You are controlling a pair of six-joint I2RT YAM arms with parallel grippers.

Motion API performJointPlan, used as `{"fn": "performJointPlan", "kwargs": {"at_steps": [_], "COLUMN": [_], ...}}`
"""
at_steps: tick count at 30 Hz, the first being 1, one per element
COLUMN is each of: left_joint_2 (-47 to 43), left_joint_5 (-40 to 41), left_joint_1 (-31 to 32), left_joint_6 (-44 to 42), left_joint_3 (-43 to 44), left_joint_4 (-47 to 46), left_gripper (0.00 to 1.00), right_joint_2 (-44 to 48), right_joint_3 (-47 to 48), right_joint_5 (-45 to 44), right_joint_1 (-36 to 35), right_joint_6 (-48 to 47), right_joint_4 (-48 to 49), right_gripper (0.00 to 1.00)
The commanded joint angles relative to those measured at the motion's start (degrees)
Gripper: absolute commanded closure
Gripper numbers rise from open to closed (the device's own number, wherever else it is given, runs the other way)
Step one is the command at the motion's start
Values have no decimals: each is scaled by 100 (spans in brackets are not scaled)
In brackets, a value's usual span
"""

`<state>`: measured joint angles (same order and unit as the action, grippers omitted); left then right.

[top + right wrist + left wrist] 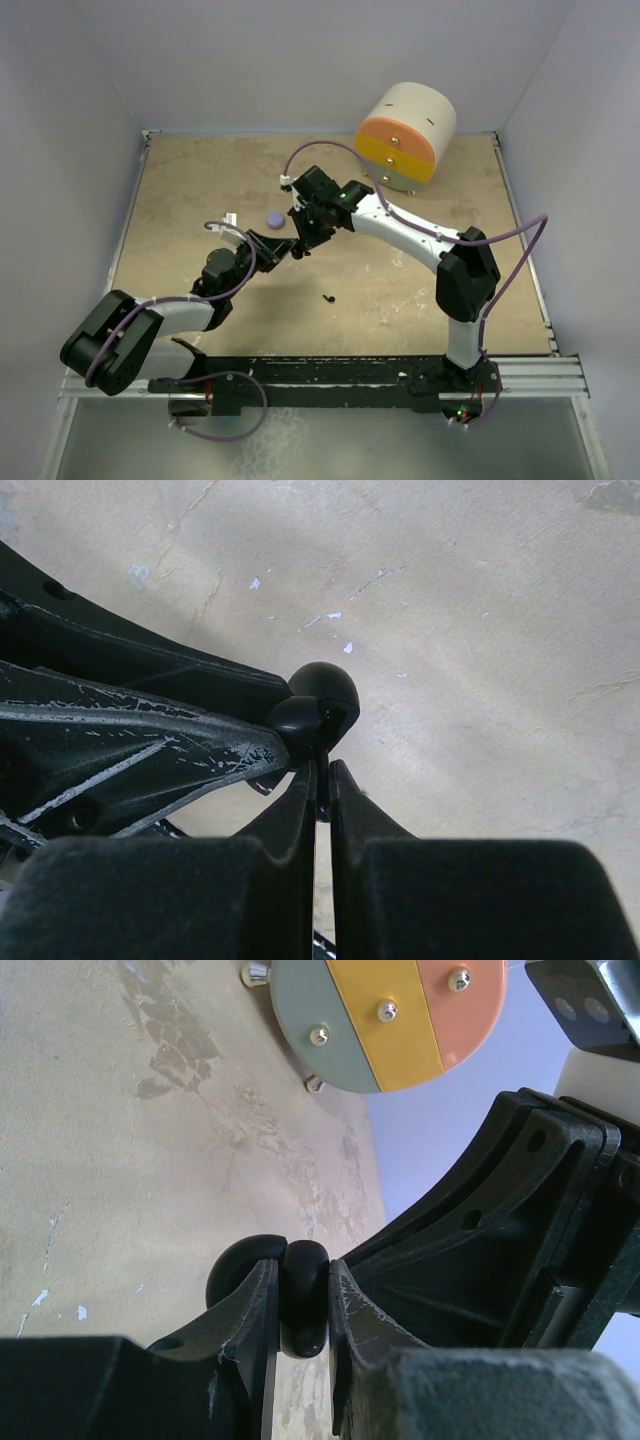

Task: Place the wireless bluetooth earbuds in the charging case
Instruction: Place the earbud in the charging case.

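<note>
Black earbud (pixel 322 735), pinched between your right fingers (pixel 290 820), meets the black case (pixel 305 1295) clamped in your left fingers (pixel 250 1320) above the bench (pixel 200 180); a second black earbud (pixel 328 297) lies on it nearby.

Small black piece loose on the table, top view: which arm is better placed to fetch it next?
Right, probably. The left end effector is clamped on the black case and should hold it. The right end effector is shut on an earbud at the case, free to go to the small black piece once it sets that down.
</note>
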<state>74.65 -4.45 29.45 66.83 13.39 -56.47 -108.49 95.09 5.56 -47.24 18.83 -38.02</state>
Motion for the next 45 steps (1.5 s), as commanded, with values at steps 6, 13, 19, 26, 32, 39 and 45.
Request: {"fn": "performJointPlan", "kwargs": {"at_steps": [6, 13, 19, 26, 32, 39, 45], "left_joint_2": [-226, -326, -343, -180, -108, 12, 46], "left_joint_5": [-65, 2, 66, 197, 223, 148, 146], "left_joint_1": [78, 98, 104, 130, 161, 176, 175], "left_joint_6": [66, 121, 205, 434, 413, 403, 415], "left_joint_3": [162, 128, 75, 39, 122, 104, 39], "left_joint_4": [-372, -340, -377, -644, -705, -866, -883], "left_gripper": [100, 100, 100, 100, 100, 100, 100], "right_joint_2": [-51, -138, -174, -183, -329, -356, -319], "right_joint_3": [-24, -69, -73, -119, 25, 190, 271], "right_joint_5": [51, 100, 134, 138, 132, 109, 103], "right_joint_1": [-22, -22, -23, -22, -28, -22, -22], "right_joint_6": [-108, -112, -143, -27, 15, -3, 16], "right_joint_4": [194, 440, 497, 662, 569, 357, 175], "right_gripper": [100, 100, 100, 100, 100, 96, 91]}}
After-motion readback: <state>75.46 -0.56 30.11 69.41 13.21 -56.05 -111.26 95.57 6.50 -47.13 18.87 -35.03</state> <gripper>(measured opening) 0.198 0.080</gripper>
